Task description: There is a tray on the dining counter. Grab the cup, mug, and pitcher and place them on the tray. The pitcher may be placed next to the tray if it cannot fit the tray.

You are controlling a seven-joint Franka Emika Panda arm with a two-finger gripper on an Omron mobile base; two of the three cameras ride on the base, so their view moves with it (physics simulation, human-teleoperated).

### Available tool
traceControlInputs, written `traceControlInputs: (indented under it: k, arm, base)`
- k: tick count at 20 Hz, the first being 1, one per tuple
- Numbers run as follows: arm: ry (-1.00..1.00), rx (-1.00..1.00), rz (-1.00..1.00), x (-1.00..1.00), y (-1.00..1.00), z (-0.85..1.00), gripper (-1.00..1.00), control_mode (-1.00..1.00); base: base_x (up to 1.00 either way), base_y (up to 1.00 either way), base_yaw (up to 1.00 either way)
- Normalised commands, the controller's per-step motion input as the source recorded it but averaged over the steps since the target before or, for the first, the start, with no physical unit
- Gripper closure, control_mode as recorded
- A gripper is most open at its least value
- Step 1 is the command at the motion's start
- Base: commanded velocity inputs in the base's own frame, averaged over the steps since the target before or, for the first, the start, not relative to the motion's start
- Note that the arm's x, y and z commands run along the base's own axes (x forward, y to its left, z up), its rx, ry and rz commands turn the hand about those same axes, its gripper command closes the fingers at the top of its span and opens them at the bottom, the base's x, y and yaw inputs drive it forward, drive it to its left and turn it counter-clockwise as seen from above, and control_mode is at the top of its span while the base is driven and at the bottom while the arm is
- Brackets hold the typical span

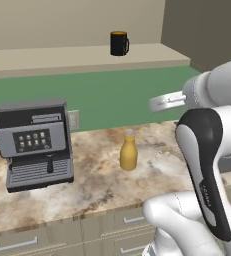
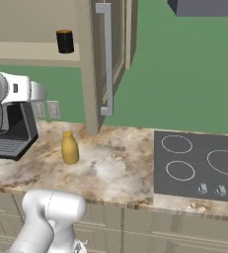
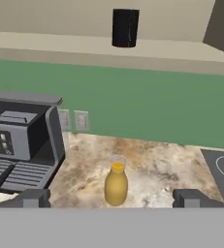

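From left to right on the marbled counter (image 1: pixel 102 185) before us: a grey coffee machine (image 1: pixel 34 144), then the yellow-orange pitcher (image 1: pixel 129 153), upright and well apart from it, then a black cooktop (image 2: pixel 199 165). Above, the black mug (image 1: pixel 119 43) sits on a beige shelf (image 1: pixel 77 57). Our gripper (image 3: pixel 112 197) hangs short of the pitcher, fingers spread wide, holding nothing.

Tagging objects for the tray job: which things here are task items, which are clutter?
Task items:
- yellow-orange bottle-shaped pitcher, upright on the marbled counter
- small black mug with side handle, on the beige ledge behind

Just there:
- grey and black coffee machine
- black cooktop
- wall outlets
- tall cabinet with a long metal handle
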Motion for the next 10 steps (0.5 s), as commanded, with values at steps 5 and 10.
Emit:
traceControlInputs:
  k: [5,10]
  arm:
    - [-0.03,0.00,0.00,0.22,0.00,0.00,-1.00,-1.00]
    - [0.00,0.00,0.00,0.19,0.00,0.00,-1.00,-1.00]
  base:
    - [0.00,0.00,0.00]
    - [0.00,0.00,0.00]
